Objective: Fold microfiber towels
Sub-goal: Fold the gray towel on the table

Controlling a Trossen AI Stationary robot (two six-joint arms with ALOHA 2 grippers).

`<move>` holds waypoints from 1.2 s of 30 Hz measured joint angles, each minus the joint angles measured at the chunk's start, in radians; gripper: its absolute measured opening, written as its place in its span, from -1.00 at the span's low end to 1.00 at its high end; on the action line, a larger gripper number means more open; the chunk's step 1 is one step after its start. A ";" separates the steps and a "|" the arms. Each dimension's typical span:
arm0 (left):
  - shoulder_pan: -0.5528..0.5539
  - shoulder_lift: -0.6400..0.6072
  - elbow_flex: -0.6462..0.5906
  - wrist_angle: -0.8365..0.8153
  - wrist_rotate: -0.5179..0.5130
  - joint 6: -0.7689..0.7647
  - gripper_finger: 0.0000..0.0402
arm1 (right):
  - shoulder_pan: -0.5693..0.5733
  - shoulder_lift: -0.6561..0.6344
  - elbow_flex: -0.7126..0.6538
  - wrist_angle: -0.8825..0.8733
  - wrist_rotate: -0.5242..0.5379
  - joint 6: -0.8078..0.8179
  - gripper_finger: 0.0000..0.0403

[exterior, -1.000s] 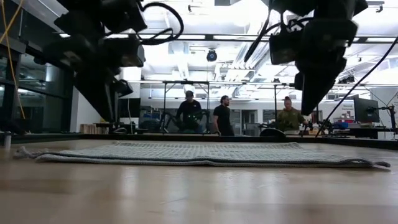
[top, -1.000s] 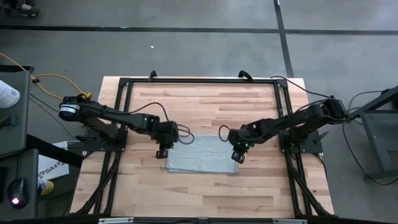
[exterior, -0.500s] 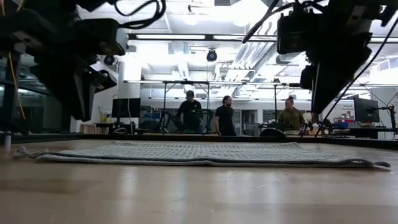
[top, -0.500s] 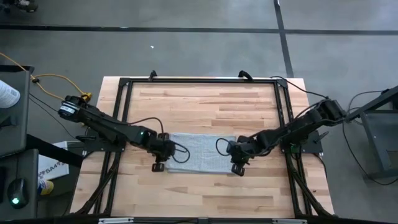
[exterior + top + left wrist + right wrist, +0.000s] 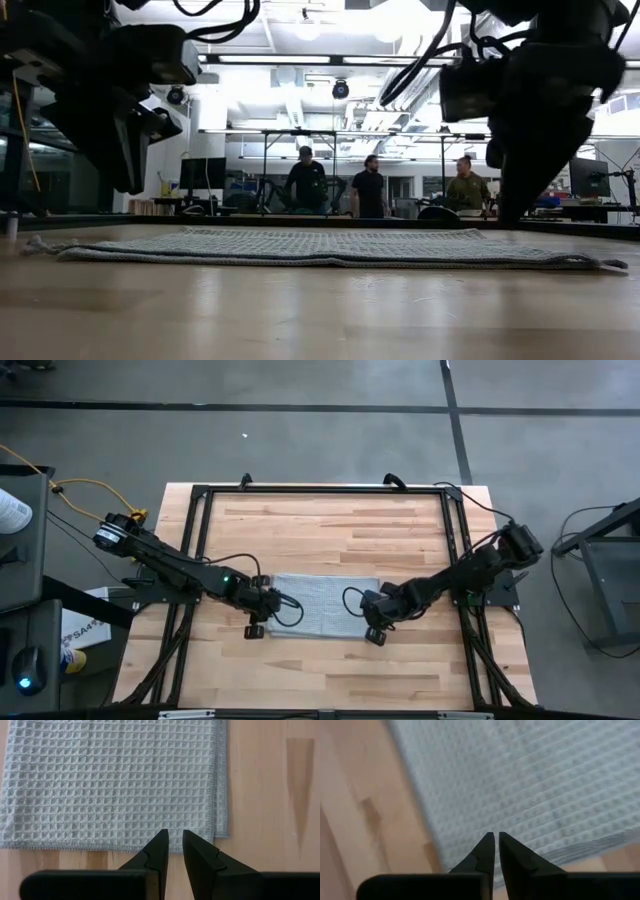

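Note:
The light grey-blue waffle-weave towel (image 5: 322,603) lies flat on the wooden table, folded into a rectangle; layered edges show at one end in the left wrist view (image 5: 220,795). In the low view it lies flat as a low strip (image 5: 320,247). My left gripper (image 5: 256,628) is slightly open, above the towel's near left corner (image 5: 175,837). My right gripper (image 5: 374,634) is shut, above its near right corner (image 5: 496,837). In the low view both hang clear above the cloth.
A black metal frame (image 5: 320,490) runs around the tabletop. Bare wood (image 5: 320,675) lies between the towel and the near edge, and more lies on the far side. People (image 5: 368,190) stand in the room far behind the table.
Both grippers have gone toward the table's near edge, from beside the towel's short ends to its near corners. My right gripper has also come down closer to the table. The towel has stayed flat and still.

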 joint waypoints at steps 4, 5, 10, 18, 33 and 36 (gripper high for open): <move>0.000 0.000 0.000 -0.008 -0.026 0.000 -0.71 | 0.000 -0.001 0.000 -0.007 -0.001 0.050 -0.98; 0.000 0.000 0.000 -0.011 -0.034 0.000 -0.71 | 0.000 -0.001 0.000 -0.009 0.000 0.055 -0.98; 0.000 0.000 0.000 -0.062 -0.092 0.001 -0.71 | 0.000 -0.001 0.000 -0.015 0.047 0.056 -0.96; 0.000 0.000 0.000 -0.151 -0.184 -0.002 -0.71 | -0.028 -0.003 0.000 -0.126 0.059 0.105 -0.80; 0.001 0.000 -0.005 -0.231 -0.331 0.006 -0.71 | -0.024 -0.112 0.000 -0.253 0.106 0.308 -0.50; 0.001 0.000 -0.038 -0.228 -0.340 0.009 -0.71 | -0.005 -0.112 0.000 -0.253 0.106 0.350 -0.50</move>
